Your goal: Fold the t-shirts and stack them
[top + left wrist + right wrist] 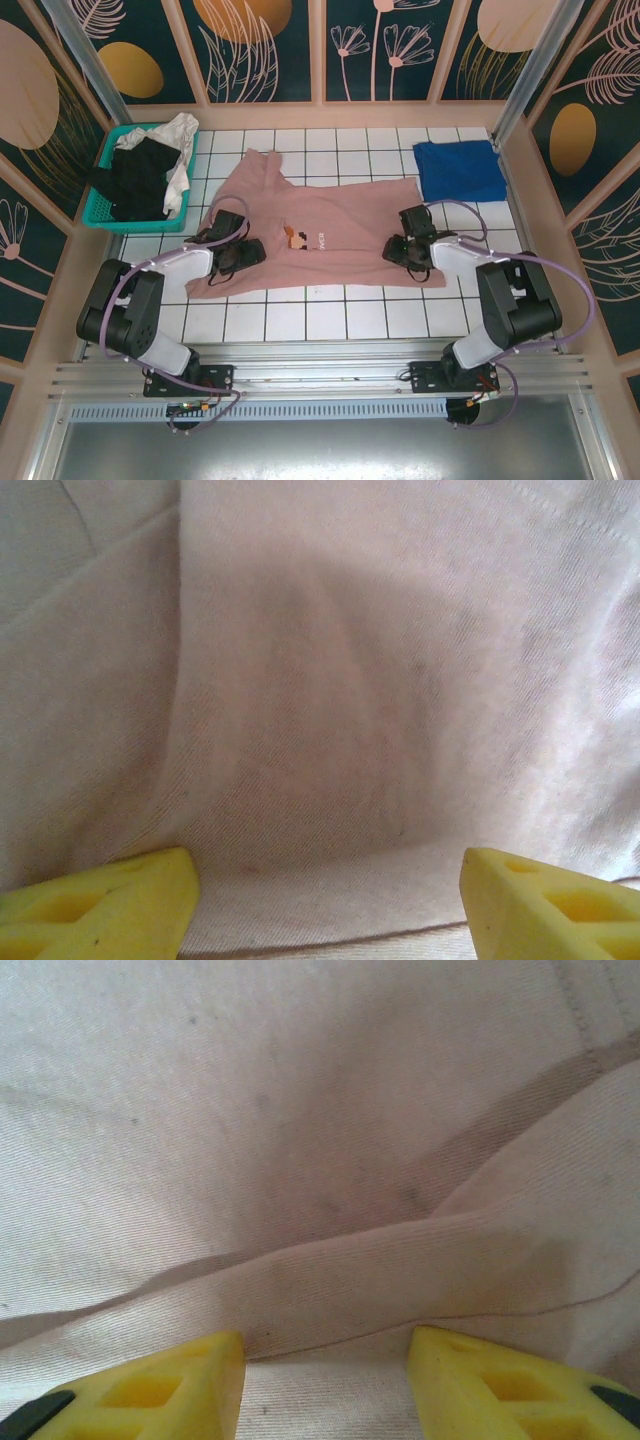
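One dusty-pink t-shirt [320, 215] lies spread mid-worktop [330, 310]; one blue t-shirt [458, 170] sits folded far right. A teal basket [100, 212] (far left) holds a black tee [135, 180] and a white tee [180, 135]. The left pincer [330, 900] and right pincer [325, 1380] are both spread over the pink cloth.

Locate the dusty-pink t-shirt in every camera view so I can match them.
Top external: dusty-pink cloth t-shirt spread across the white tiled table.
Left wrist: its fabric lies beyond the left gripper's yellow fingertips.
Right wrist: a creased fold lies beyond the right gripper's yellow fingertips.
Shared landmark: left gripper and right gripper, over the shirt's opposite ends from above.
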Controlling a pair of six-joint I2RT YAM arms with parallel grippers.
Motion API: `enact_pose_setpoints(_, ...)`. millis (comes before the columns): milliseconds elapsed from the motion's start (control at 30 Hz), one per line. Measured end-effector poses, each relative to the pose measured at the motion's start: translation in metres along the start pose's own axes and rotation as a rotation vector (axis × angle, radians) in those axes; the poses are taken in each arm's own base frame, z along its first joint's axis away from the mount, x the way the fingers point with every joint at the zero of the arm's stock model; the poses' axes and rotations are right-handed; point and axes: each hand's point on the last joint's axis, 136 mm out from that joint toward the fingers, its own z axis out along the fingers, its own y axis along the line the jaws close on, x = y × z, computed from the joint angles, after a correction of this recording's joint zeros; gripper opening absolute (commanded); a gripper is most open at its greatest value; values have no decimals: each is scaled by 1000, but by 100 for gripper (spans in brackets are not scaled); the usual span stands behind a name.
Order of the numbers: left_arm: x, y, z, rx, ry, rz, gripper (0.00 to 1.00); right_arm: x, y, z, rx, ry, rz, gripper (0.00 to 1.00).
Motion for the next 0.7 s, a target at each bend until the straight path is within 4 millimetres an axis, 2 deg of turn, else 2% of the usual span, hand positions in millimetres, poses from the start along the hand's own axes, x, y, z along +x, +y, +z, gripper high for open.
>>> enact_pose_setpoints(200,3,12,-4,-51,-13,-3,74,21,-21,-15,-3,-10,68,50)
enact_pose_setpoints(333,14,31,-15,-124,5,-11,76,29,-35,-30,12,-8,106,52)
enact_pose_setpoints(433,14,44,-25,-191,21,-12,90,20,-38,-39,30,-15,110,53)
enact_pose_setpoints(500,-1,36,-33,-195,5,2,92,-1,-28,-46,21,-42,88,53)
enact_pose_setpoints(533,-18,25,-38,-183,-19,13,93,-17,-20,-49,13,-64,73,53)
enact_pose_setpoints(633,-83,-24,-50,-112,-129,53,94,-70,8,-54,-10,-144,19,53)
enact_pose_setpoints(700,-134,-61,-53,-63,-212,84,93,-102,22,-49,-15,-191,-11,53)
